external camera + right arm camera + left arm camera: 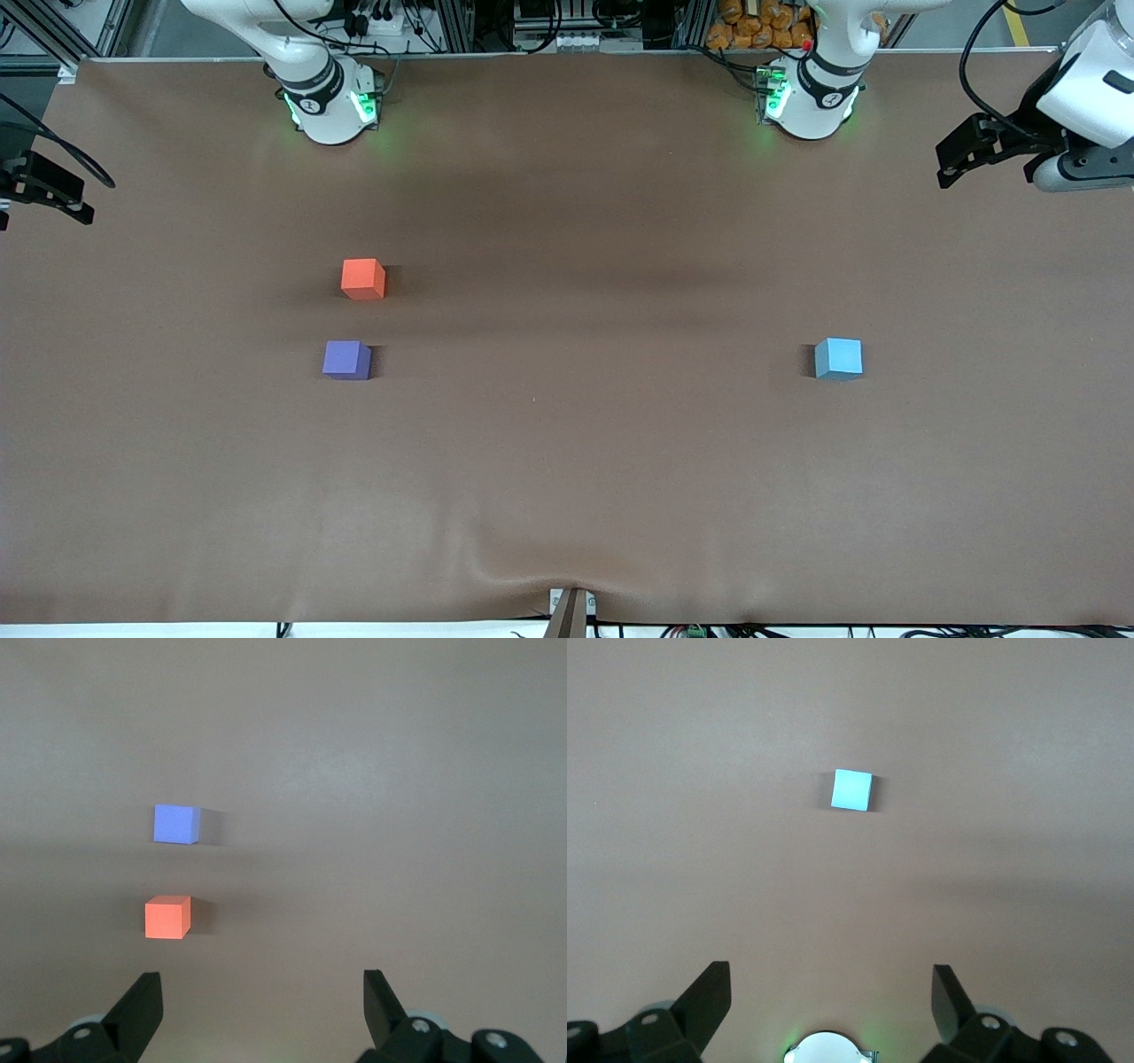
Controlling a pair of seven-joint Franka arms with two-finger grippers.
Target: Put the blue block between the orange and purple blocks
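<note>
Fingers (pixel 146 1005) spread wide on both my grippers, empty, high over the brown counter (pixel 567 461).
Orange block (pixel 363 278) and purple block (pixel 346 360) sit close together toward my right arm's end; blue block (pixel 838 358) lies well apart toward my left arm's end, looking light and stiff: pinch its flat sides.

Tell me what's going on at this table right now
Nothing is being handled yet. The blue block sits alone toward the left arm's end of the table. The orange block and purple block sit close together but apart toward the right arm's end, purple nearer the front camera. The left gripper hangs open high above the table with the blue block in its view; the right gripper hangs open above the orange and purple pair.
</note>
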